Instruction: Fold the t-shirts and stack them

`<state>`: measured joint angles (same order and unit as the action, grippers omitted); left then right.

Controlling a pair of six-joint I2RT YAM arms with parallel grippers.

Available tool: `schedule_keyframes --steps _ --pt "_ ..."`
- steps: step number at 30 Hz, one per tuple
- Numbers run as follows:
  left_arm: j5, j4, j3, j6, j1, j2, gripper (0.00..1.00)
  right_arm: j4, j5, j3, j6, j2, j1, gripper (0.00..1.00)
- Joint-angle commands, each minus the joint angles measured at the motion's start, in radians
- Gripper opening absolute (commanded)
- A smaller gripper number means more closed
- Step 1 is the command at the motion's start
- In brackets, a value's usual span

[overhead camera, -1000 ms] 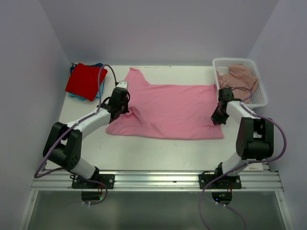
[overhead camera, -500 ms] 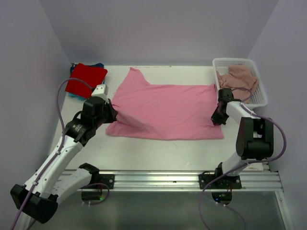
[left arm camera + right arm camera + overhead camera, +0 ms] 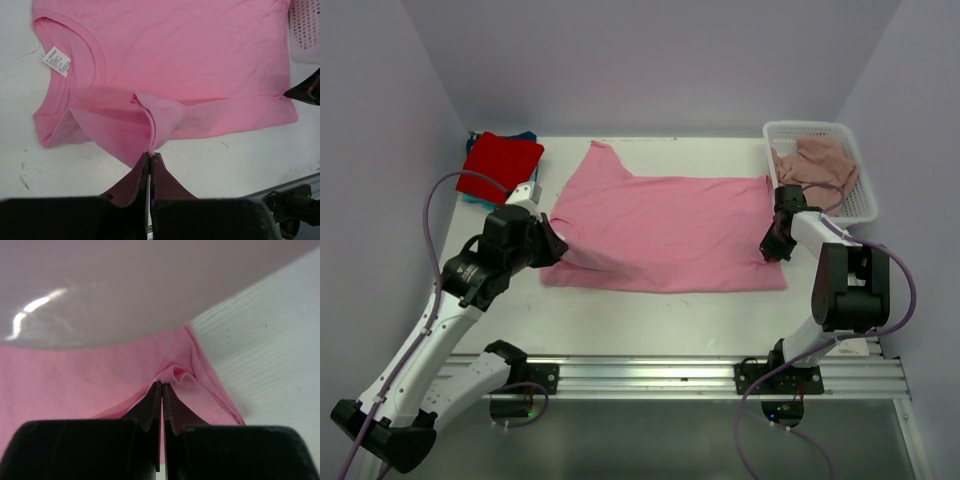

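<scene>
A bright pink t-shirt [image 3: 670,225] lies spread across the middle of the table, collar and label to the left [image 3: 56,61]. My left gripper [image 3: 553,246] is shut on a pinch of cloth at its left side [image 3: 150,154] and holds that fold raised off the table. At the shirt's right edge my right gripper [image 3: 772,245] is shut on a puckered bit of the hem [image 3: 162,385]. A folded red t-shirt [image 3: 500,165] lies on a teal-blue t-shirt [image 3: 472,199] at the back left. The dusty-pink t-shirt [image 3: 820,158] lies crumpled in the basket.
The white mesh basket [image 3: 865,195] stands at the back right corner, close behind my right gripper, and shows at the left wrist view's upper right [image 3: 305,30]. Lavender walls close in the table on three sides. A metal rail [image 3: 650,375] runs along the near edge.
My left arm has drawn back towards the left and the near side, raising its elbow and pulling the shirt's left fold with it. The right arm has not moved.
</scene>
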<state>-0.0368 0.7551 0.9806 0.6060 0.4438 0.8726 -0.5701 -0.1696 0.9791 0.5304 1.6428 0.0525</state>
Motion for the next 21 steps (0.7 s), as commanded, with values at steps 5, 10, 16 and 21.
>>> schedule_keyframes --steps 5,10,16,21 --pt "-0.034 0.112 0.03 0.095 0.053 -0.112 0.0 0.029 -0.005 0.0 -0.001 0.002 -0.003 0.0" --pt "-0.064 0.06 -0.049 0.103 0.078 -0.103 0.0 0.03 -0.008 -0.002 -0.003 0.002 -0.003 0.0" --pt "-0.101 -0.141 -0.155 0.051 0.078 -0.005 0.0 0.027 -0.007 -0.002 -0.004 0.002 -0.003 0.0" --pt "-0.192 -0.247 -0.16 0.0 0.078 0.147 0.0 0.027 -0.008 -0.005 -0.004 -0.006 -0.003 0.0"
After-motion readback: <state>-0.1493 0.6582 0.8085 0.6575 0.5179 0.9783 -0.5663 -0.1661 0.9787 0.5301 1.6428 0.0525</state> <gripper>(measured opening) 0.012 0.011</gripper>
